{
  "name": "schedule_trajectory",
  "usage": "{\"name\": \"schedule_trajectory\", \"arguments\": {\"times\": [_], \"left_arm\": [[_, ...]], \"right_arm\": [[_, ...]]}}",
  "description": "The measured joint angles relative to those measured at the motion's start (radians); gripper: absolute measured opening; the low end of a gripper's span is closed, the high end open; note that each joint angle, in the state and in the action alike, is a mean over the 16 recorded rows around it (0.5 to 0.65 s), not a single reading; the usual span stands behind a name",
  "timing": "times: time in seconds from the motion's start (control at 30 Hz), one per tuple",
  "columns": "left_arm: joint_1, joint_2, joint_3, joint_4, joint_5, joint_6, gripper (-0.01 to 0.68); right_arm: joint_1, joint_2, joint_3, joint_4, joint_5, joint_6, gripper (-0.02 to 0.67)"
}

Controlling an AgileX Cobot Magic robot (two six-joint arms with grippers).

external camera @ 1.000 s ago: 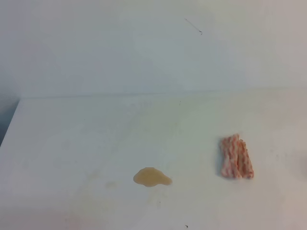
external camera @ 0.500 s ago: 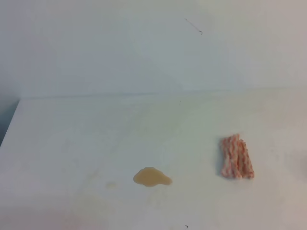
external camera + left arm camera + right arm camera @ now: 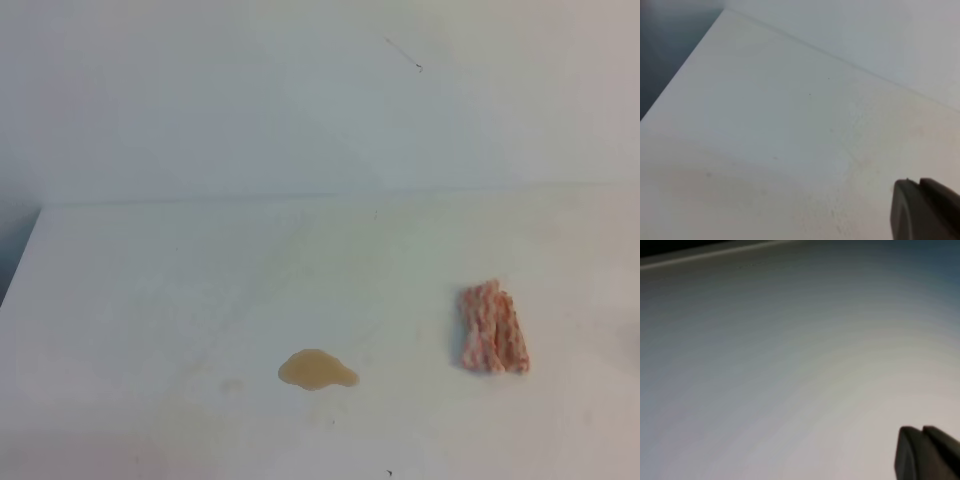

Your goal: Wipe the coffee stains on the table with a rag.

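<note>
Table (image 3: 150,300): white, matte; pale wall (image 3: 250,100) beyond. My right claw (image 3: 921,431): pressed together, empty, above bare tabletop. Left claw (image 3: 919,183): likewise.

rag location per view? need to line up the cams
Exterior high: the small bunchy pink-red and white cloth rag lies right of centre on the large plain white table, apart from the tan coffee puddle to its left.
Left wrist: not in it.
Right wrist: not in it.
Shared landmark: the white tabletop; the exterior and left wrist views also show its left edge.
</note>
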Motion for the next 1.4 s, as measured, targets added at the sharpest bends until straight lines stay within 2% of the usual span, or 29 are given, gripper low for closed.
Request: {"name": "schedule_trajectory", "arguments": {"times": [0.23, 0.47, 0.67, 0.87, 1.1, 1.4], "left_arm": [[0.0, 0.0, 0.003, 0.0, -0.001, 0.0, -0.001], [0.0, 0.003, 0.003, 0.0, -0.001, 0.0, -0.001], [0.0, 0.008, 0.003, 0.0, -0.001, 0.0, -0.001], [0.0, 0.016, 0.0, 0.0, 0.0, 0.0, -0.001], [0.0, 0.02, 0.0, 0.0, 0.0, 0.0, -0.001], [0.0, 0.021, 0.0, 0.0, 0.0, 0.0, -0.001]], "right_arm": [[0.0, 0.232, -0.286, -0.047, 0.29, 0.155, -0.004], [0.001, 0.529, -0.528, -0.079, 0.677, 0.259, -0.004], [0.002, 0.735, -0.626, -0.046, 0.941, 0.24, -0.004], [0.002, 0.88, -0.63, 0.041, 1.069, 0.188, -0.004], [0.002, 1.029, -0.614, 0.245, 1.165, -0.012, -0.004], [0.027, 1.287, -0.66, 0.609, 1.381, -0.515, 0.019]]}}
